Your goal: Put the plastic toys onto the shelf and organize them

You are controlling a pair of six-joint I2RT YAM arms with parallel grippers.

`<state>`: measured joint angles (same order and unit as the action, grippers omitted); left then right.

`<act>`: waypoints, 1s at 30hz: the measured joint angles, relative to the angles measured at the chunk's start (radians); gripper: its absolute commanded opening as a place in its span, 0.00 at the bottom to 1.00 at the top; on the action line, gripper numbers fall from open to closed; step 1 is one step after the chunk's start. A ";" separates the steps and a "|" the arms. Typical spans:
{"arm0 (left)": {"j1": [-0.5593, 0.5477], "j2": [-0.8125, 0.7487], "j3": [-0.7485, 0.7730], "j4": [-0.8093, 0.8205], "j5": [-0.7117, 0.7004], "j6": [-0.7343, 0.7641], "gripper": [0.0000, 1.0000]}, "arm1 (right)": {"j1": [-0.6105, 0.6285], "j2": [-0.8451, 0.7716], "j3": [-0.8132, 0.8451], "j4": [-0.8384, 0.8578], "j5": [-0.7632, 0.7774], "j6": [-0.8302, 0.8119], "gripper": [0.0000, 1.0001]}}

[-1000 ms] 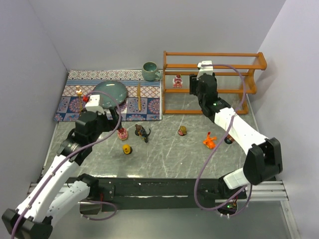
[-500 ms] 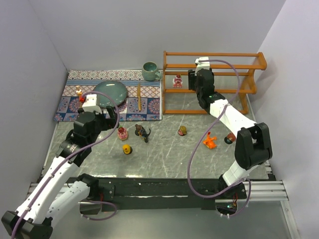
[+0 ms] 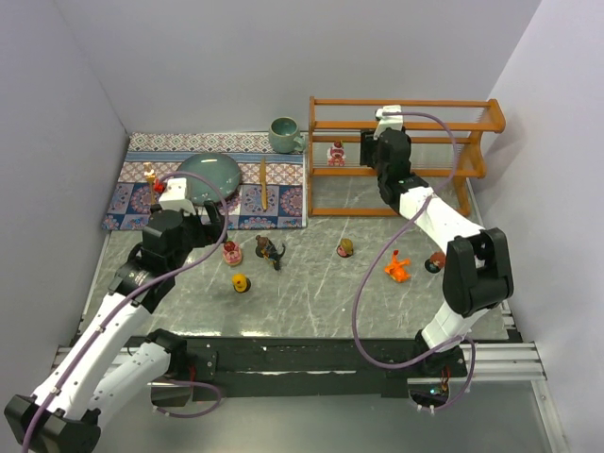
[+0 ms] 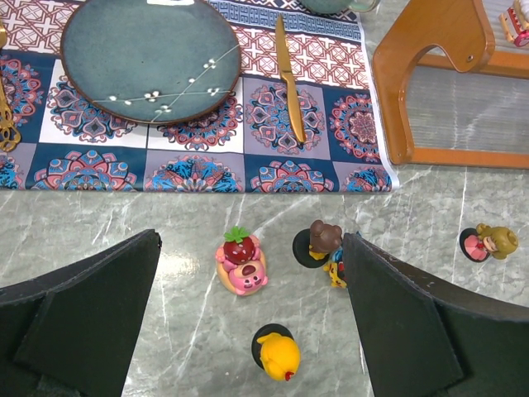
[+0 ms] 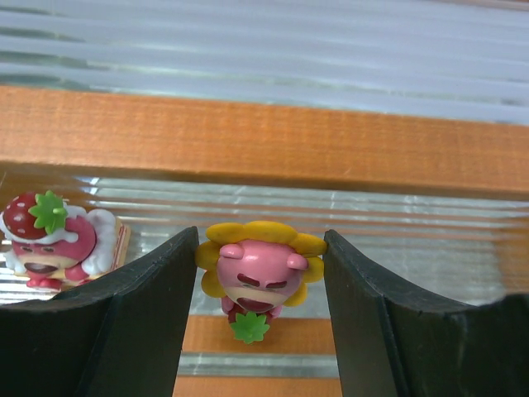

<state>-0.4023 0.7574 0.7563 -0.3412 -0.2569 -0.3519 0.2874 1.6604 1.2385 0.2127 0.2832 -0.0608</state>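
right arm at the shelf (image 3: 406,103), toys loose on the table (image 3: 311,307)

the right gripper (image 3: 368,151) reaches into the middle tier, just beside a pink toy (image 3: 336,154). six plastic toys (image 3: 345,248) sit scattered below; the left gripper (image 3: 213,225) hangs near a pink bear (image 3: 231,253).

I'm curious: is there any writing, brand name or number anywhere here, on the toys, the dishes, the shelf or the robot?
None can be read.
The sunflower bear and strawberry bear carry no lettering.
The mat and plate bear only patterns.
The robot arms show no label large enough to read.
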 measured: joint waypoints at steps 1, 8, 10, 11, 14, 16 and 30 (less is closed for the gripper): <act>0.000 0.000 0.000 0.000 0.000 0.000 0.97 | -0.003 0.003 0.000 0.007 -0.006 0.000 0.09; 0.001 0.011 0.000 0.001 0.005 0.000 0.97 | -0.009 0.045 0.000 0.019 -0.030 -0.008 0.09; 0.002 0.014 0.000 0.001 0.007 0.000 0.97 | -0.010 0.051 0.000 0.018 -0.034 -0.011 0.09; 0.002 0.015 0.000 0.001 0.008 0.000 0.97 | -0.011 0.051 0.000 0.019 -0.035 -0.012 0.09; 0.005 0.015 0.000 0.001 0.014 0.002 0.97 | -0.013 0.051 0.000 0.020 -0.041 -0.012 0.10; 0.005 0.015 0.000 0.001 0.018 0.003 0.97 | -0.014 0.052 0.000 0.020 -0.042 -0.014 0.11; 0.006 0.019 0.000 0.003 0.033 0.018 0.97 | -0.018 0.095 0.007 0.079 -0.068 -0.053 0.17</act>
<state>-0.3958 0.7769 0.7559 -0.3382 -0.2237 -0.3344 0.2695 1.7550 1.2457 0.2913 0.2157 -0.1135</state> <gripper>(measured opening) 0.970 0.651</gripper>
